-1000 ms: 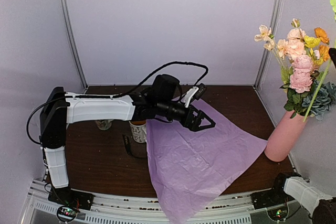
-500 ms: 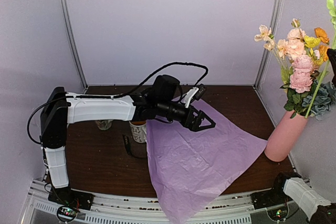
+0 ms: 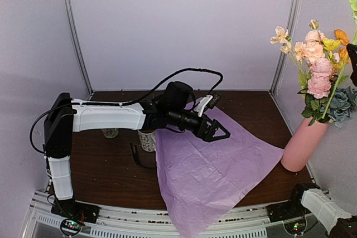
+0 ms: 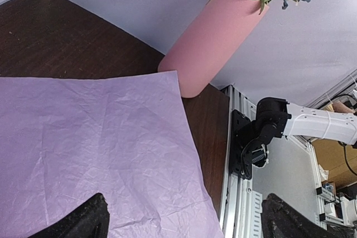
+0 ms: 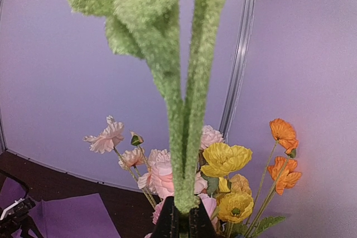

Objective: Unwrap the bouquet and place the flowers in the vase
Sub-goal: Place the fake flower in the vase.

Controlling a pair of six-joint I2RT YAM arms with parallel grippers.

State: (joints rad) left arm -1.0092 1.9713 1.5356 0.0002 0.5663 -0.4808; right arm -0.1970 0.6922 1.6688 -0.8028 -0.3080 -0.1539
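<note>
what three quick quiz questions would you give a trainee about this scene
1. True or false: the left gripper is shut on the tissue paper.
2. Short answer: what stands in the vase?
3. Pick one: the right gripper pinches A) the tissue paper, B) a green stem, C) the vase.

Key
1. False: the left gripper is open over the tissue paper, which lies spread flat.
2. The flowers.
3. B.
</note>
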